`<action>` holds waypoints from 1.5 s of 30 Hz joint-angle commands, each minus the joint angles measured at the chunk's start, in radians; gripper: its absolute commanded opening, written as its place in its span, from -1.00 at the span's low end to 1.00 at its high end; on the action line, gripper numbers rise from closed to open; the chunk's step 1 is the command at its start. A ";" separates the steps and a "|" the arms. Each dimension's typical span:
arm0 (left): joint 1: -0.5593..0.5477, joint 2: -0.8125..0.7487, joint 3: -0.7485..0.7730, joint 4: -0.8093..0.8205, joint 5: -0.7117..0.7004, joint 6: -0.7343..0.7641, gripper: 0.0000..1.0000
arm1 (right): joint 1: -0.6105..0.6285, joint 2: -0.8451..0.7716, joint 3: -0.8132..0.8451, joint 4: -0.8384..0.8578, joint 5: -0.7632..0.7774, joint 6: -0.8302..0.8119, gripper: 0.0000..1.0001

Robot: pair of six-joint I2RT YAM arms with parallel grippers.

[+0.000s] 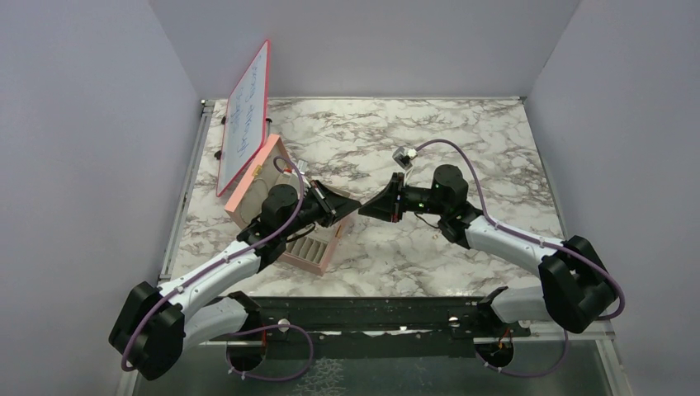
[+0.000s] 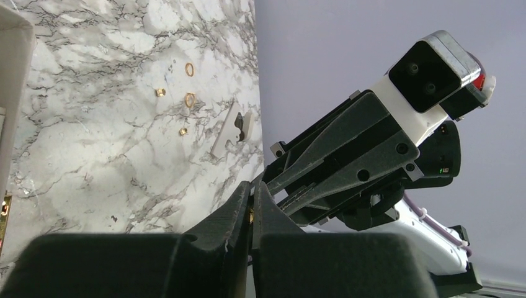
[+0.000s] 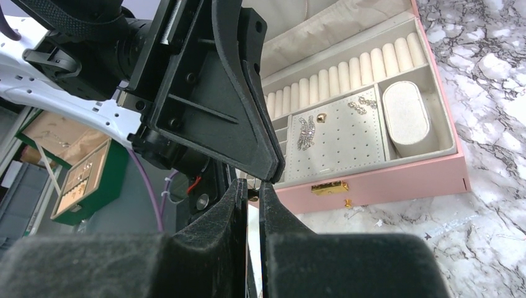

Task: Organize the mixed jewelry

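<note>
Gold rings [image 2: 189, 99] and studs [image 2: 160, 92] lie on the marble [image 2: 93, 155]; silvery pieces [image 3: 305, 131] sit in the box [image 3: 403, 177]. My left gripper [image 2: 252, 187] and right gripper [image 3: 253, 184] are both pinched closed, tip to tip.

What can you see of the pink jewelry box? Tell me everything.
The pink jewelry box sits on the marble table, lid raised. It is smooth pink outside with a gold clasp in front and beige lining inside: a row of ring rolls, a perforated stud panel bearing silvery pieces and a gold one, and an oval cushion.
</note>
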 commanded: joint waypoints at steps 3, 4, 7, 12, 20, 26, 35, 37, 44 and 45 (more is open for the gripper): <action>0.005 -0.021 0.017 0.040 0.056 -0.036 -1.00 | 0.005 0.002 0.016 0.016 0.039 0.006 -0.77; 0.005 -0.021 0.016 0.040 0.058 -0.035 -1.00 | 0.005 -0.001 0.018 0.017 0.044 0.010 -0.77; 0.005 -0.013 0.014 0.040 0.060 -0.033 -1.00 | 0.006 -0.006 0.017 0.023 0.057 0.026 -0.77; 0.006 0.001 0.017 0.040 0.061 -0.035 -1.00 | 0.005 -0.008 0.011 0.047 0.067 0.053 -0.76; 0.006 0.009 0.032 0.040 0.039 -0.067 -1.00 | 0.005 0.011 0.040 -0.015 0.064 0.082 -0.23; 0.008 0.031 0.047 0.040 0.020 -0.112 -1.00 | 0.005 -0.018 -0.015 0.060 0.104 0.130 0.05; 0.010 0.045 0.068 -0.091 -0.108 0.040 -1.00 | 0.005 -0.087 -0.071 -0.142 0.304 0.085 0.06; 0.010 0.043 0.092 -0.167 -0.156 0.114 -0.92 | 0.005 -0.112 -0.078 -0.244 0.397 0.079 0.06; -0.029 0.086 0.188 -0.325 -0.229 0.346 -0.36 | 0.002 -0.118 -0.011 -0.585 0.883 0.141 0.06; -0.044 0.097 0.206 -0.338 -0.239 0.373 -0.27 | -0.003 -0.103 0.012 -0.647 0.943 0.162 0.06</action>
